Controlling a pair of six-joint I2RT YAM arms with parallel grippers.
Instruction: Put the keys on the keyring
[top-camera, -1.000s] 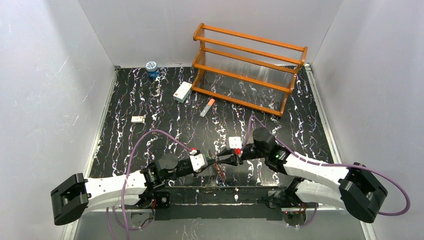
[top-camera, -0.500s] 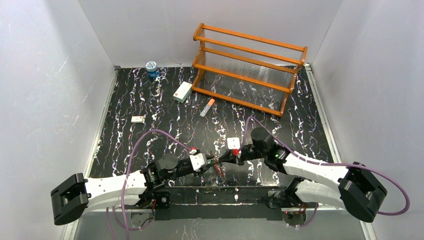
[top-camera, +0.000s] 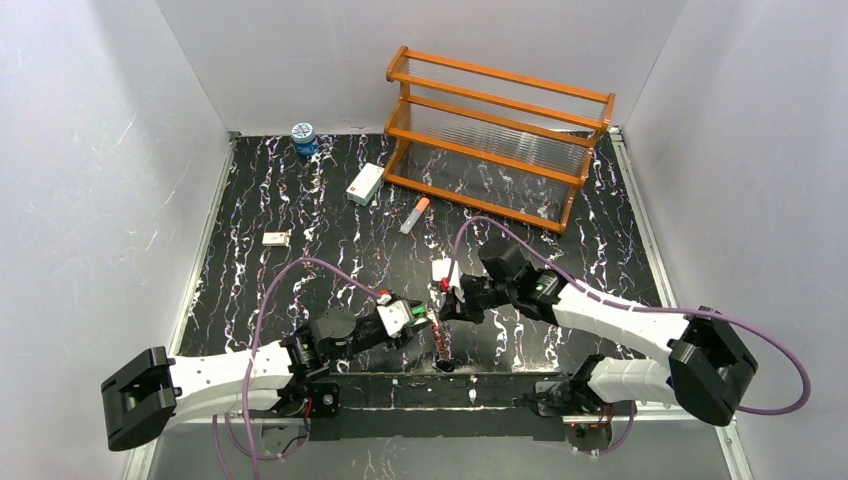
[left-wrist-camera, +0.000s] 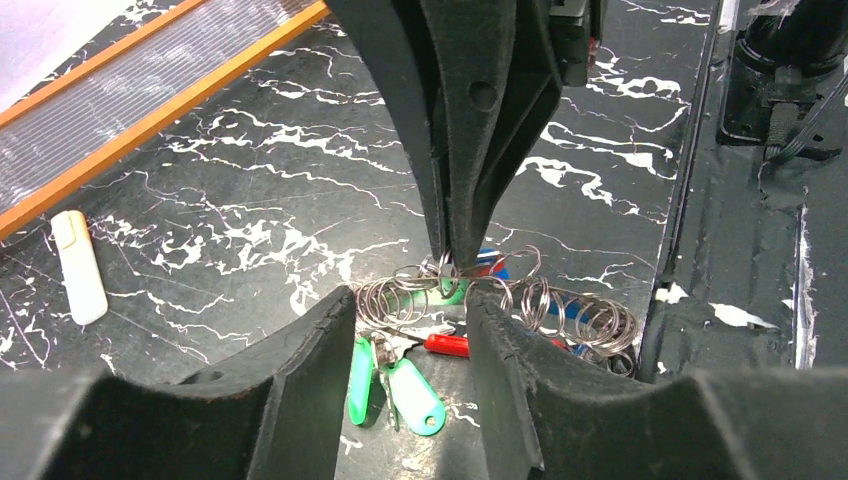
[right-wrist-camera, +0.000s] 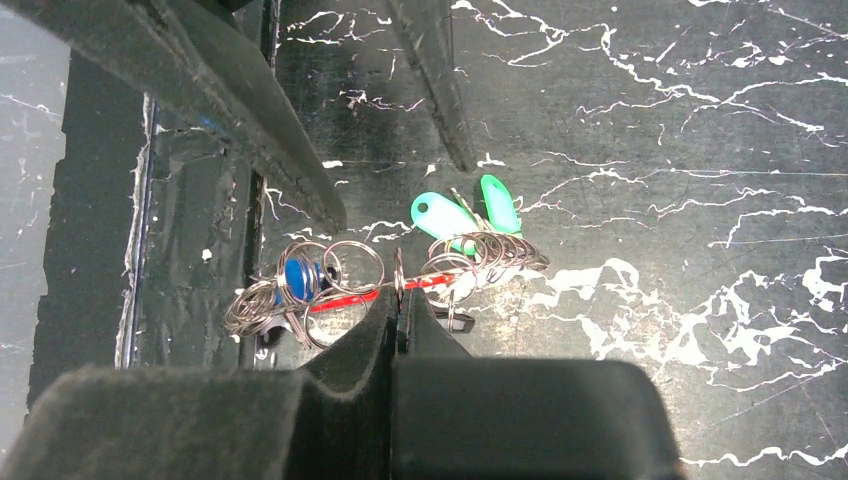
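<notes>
The keyring (right-wrist-camera: 345, 298), a thin wire loop with a red stretch, hangs above the black marbled table near its front edge, threaded with several small silvery rings. Green-headed keys (right-wrist-camera: 445, 222) and a blue-headed one (right-wrist-camera: 295, 278) hang on it. My right gripper (right-wrist-camera: 400, 300) is shut, pinching the keyring where a small ring stands edge-on. In the left wrist view the keyring (left-wrist-camera: 447, 345) and the green keys (left-wrist-camera: 395, 385) lie between my left gripper's (left-wrist-camera: 410, 298) open jaws, which hold nothing. The right gripper (left-wrist-camera: 455, 258) comes down from above. In the top view the two grippers (top-camera: 415, 322) (top-camera: 447, 308) meet over the bunch (top-camera: 440, 345).
An orange wooden rack (top-camera: 495, 135) stands at the back right. A white box (top-camera: 365, 184), an orange-and-white tube (top-camera: 414, 214), a blue jar (top-camera: 304, 137) and a small white item (top-camera: 276, 238) lie farther back. The black mounting strip (top-camera: 470, 385) runs beside the bunch.
My right arm has swung left and away from the front edge, its wrist turned, now pinching the keyring. The left gripper has hardly shifted.
</notes>
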